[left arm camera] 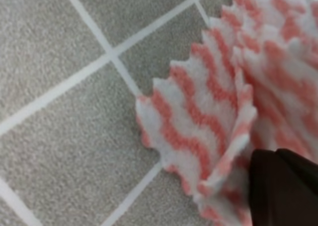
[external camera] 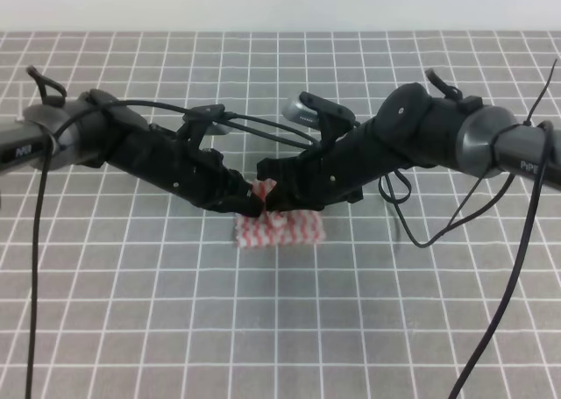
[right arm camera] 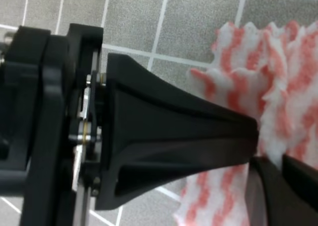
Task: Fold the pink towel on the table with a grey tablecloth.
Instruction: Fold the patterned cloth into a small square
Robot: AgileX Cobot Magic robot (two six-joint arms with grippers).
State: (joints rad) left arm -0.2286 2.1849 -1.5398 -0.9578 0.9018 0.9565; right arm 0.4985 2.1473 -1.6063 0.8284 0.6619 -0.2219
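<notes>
We find the pink towel [external camera: 279, 230] near the middle of the grey-clothed counter [external camera: 280, 329], already reduced to a small, layered strip. Both tools meet above its near-left part. The left tool [external camera: 252, 202] appears clenched on a raised towel corner, which stands up between the two tools in the high view; the left wrist view shows that corner bunched against a dark fingertip [left arm camera: 280, 186]. The right tool [external camera: 273, 199] sits just beside it, but we cannot tell whether it grips cloth. We judge a further fold to be in hand. The next move calls for carrying the lifted corner over the flat portion, keeping edges aligned, then releasing.
</notes>
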